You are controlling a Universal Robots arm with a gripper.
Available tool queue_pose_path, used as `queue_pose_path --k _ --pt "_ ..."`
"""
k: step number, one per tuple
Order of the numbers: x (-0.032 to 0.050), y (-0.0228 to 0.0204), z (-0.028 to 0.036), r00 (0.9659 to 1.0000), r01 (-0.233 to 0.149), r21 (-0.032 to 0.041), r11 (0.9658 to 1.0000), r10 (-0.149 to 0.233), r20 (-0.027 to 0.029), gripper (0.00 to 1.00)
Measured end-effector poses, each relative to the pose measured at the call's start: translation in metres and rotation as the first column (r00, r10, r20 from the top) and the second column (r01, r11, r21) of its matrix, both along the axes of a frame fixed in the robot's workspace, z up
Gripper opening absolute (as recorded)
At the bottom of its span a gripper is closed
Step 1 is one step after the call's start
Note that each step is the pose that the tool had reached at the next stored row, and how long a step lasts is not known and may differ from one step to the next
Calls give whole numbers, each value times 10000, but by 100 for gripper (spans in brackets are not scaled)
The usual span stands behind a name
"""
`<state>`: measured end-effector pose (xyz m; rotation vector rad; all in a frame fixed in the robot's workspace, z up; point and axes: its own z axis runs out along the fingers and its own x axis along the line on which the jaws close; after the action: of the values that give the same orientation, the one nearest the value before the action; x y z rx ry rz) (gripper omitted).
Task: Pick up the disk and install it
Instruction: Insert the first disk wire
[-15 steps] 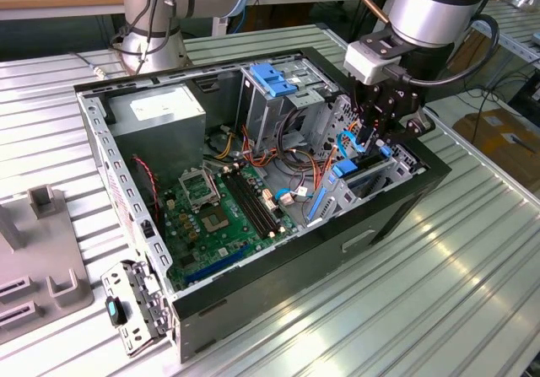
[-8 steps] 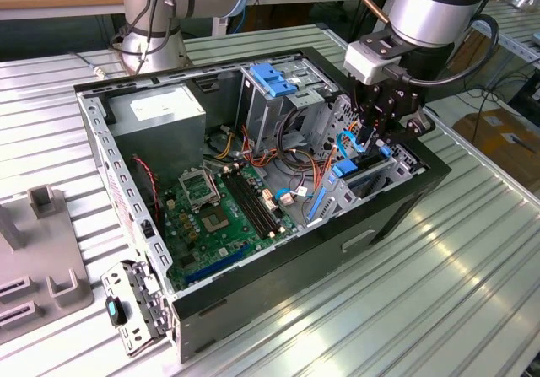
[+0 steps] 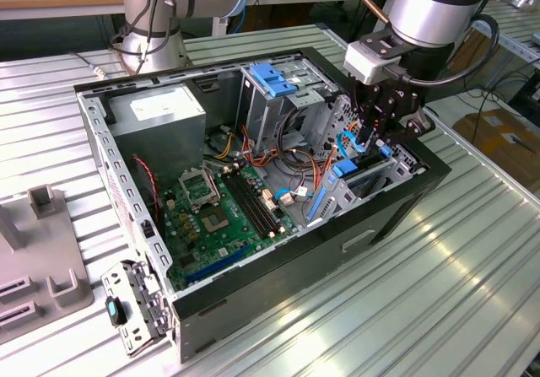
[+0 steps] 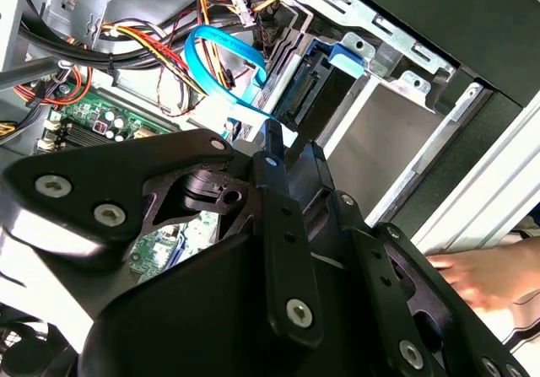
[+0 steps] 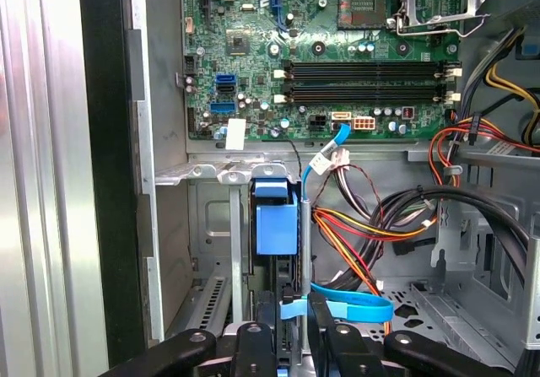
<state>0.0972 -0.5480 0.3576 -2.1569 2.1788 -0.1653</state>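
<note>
The gripper (image 3: 377,137) hangs over the drive bay at the exterior view's right end of the open computer case (image 3: 396,217), its black linkage reaching down among the cables. In the first wrist view the 2 fingers (image 5: 322,326) stand close together with only a narrow slot between them, and a thin upright edge runs through that slot; whether the pads actually press on it, I cannot tell. In the second wrist view the gripper (image 4: 283,153) shows the same near-closed stance, its tips next to a blue flat cable (image 4: 221,61).

The disk (image 5: 277,225) stands on edge in the bay, in line with the fingers and just beyond them, near the case's side wall. What shows of it is a blue plastic rail end and a dark narrow body below it; its label is hidden. In the exterior view the disk (image 3: 344,170) appears as a blue piece low in the bay beneath the gripper.

The green motherboard (image 3: 224,217) lies on the case floor further left. A hand (image 4: 494,276) rests outside the case in the second wrist view.
</note>
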Motion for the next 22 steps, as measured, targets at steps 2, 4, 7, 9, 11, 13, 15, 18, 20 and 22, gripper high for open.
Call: queue_pose_path --k 2,4,7,9,11,13,15,18,20,22 --pt "5 1 0 10000 12 -1 10000 -12 -59 30" --pt "14 0 0 9998 46 0 10000 -46 -175 30" --pt "33 0 0 9990 123 -4 9999 -123 -421 30" --pt "40 0 0 9985 158 -5 9999 -158 -519 30" --pt "40 0 0 9985 159 -6 9999 -159 -520 30" --pt "41 0 0 9985 159 -6 9999 -160 -522 30" --pt "58 -1 0 9979 167 -8 9999 -167 -618 30" --pt "113 0 0 9961 188 -11 9998 -189 -865 30" --pt "159 0 -1 9958 189 -12 9998 -189 -897 30" --pt "210 0 -3 9955 189 -12 9998 -189 -924 30"
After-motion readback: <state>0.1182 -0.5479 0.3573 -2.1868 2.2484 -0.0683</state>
